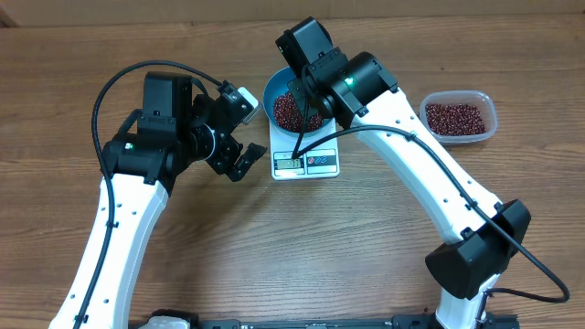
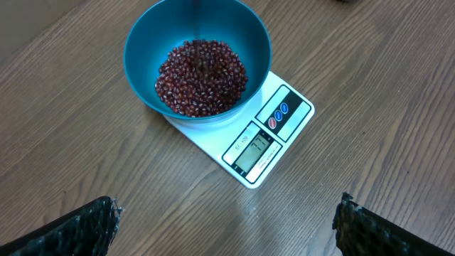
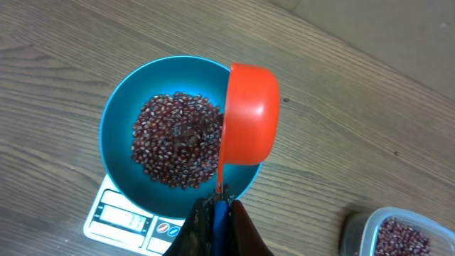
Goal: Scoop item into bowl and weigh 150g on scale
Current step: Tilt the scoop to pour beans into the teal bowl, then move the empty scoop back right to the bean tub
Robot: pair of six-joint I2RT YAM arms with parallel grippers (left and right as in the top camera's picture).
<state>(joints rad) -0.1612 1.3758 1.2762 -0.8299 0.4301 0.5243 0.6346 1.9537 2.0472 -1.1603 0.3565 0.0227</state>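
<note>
Right wrist, right tool clamped on orange scoop above beans in bowl, left tool apart

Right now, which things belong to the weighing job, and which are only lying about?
In the job: beans, blue bowl, scale, orange scoop in the shut right gripper, clear tub.
Lying about: nothing; only the left gripper hangs open and empty.

Right end effector clamped on the handle of an orange scoop, scoop tipped sideways over blue bowl, beans heaped inside, scale beneath, clear tub lower right
</note>
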